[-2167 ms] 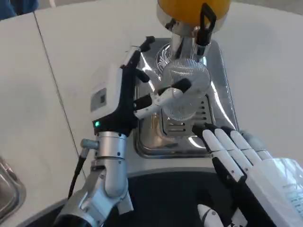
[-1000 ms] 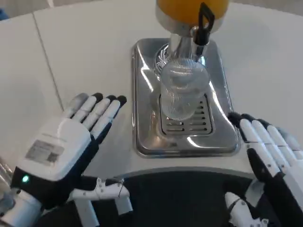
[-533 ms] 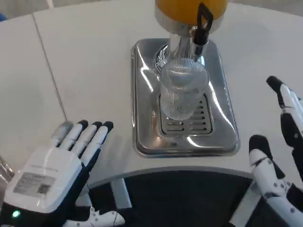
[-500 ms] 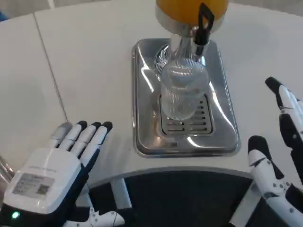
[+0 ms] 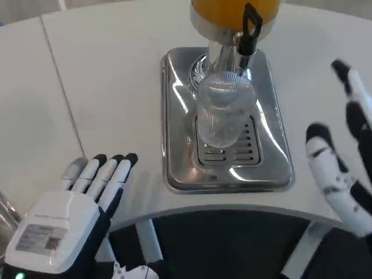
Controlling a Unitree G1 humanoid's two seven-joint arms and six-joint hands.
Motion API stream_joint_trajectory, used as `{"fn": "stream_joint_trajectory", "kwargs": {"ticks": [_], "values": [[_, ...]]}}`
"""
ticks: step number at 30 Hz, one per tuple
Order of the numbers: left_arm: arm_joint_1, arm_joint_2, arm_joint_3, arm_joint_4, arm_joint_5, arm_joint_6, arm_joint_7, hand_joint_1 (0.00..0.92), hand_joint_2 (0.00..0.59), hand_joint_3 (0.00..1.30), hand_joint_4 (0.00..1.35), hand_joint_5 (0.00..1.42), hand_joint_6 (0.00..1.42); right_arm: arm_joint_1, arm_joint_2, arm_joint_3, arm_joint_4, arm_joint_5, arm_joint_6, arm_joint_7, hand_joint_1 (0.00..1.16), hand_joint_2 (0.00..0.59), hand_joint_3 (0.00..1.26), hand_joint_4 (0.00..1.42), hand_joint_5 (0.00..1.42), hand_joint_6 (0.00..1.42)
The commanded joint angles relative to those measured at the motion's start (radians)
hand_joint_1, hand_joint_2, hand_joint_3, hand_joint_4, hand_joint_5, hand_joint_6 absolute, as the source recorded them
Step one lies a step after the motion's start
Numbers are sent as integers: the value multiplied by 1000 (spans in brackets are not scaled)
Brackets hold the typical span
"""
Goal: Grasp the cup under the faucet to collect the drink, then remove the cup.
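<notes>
While the white tabletop (image 5: 104, 75) carries a steel drip tray (image 5: 174, 116) at upper centre, the clear ribbed cup (image 5: 224, 113) stands upright on its grate under the faucet (image 5: 251, 29), mouth up. It looks light, stiff and slippery, best gripped around its sides. The left hand (image 5: 70, 215), lower left, and the right hand (image 5: 343, 157), right edge, both hang released, fingers spread.

The drip tray (image 5: 174, 116) looks like polished metal, mirror-glossy, with a slotted grille (image 5: 251, 148) in the same shiny finish. The cup (image 5: 224, 113) is clear ribbed plastic, see-through and a bit sparkly. The dispenser (image 5: 232, 14) has a smooth orange body, a chrome-looking stem, and a black faucet lever (image 5: 253, 26) that looks like plastic. The table (image 5: 104, 75) is smooth matt white. The left hand (image 5: 70, 218) and right hand (image 5: 343, 157) look like smooth white plastic shells with black fingertips, slightly satin.
</notes>
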Motion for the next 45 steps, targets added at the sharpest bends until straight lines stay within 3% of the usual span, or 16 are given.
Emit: {"fn": "stream_joint_trajectory", "kwargs": {"ticks": [1, 7, 17, 23, 30, 36, 45], "values": [[21, -12, 14, -8, -9, -9, 3, 0, 12, 0, 0, 0, 0, -79, 21, -21, 57, 52, 50, -34, 135, 569, 0, 0, 0, 0], [20, -22, 19, -6, -16, -14, 2, 0, 12, 0, 0, 0, 0, -239, 2, -60, 149, 144, 68, -68, 91, 557, 0, 0, 0, 0], [15, -27, 24, -3, -15, -19, -7, 0, 19, 0, 0, 0, 0, -453, -3, -54, 287, 221, 102, -117, 16, 549, 0, 0, 0, 0], [12, -30, 20, 1, -16, -18, -11, 0, 19, 0, 0, 0, 0, -566, -19, -57, 345, 268, 146, -112, 0, 538, 0, 0, 0, 0], [11, -35, 16, 0, -14, -16, -15, 0, 19, 0, 0, 0, 0, -628, -21, 2, 359, 307, 206, -103, 0, 539, 0, 0, 0, 0], [13, -38, 20, 0, -12, -13, -14, 0, 19, 0, 0, 0, 0, -689, -33, 8, 443, 362, 219, -113, 0, 544, 0, 0, 0, 0], [16, -43, 21, -1, -9, -11, -13, 0, 21, 0, 0, 0, 0, -712, -38, 27, 440, 372, 242, -114, 0, 550, 0, 0, 0, 0]]}}
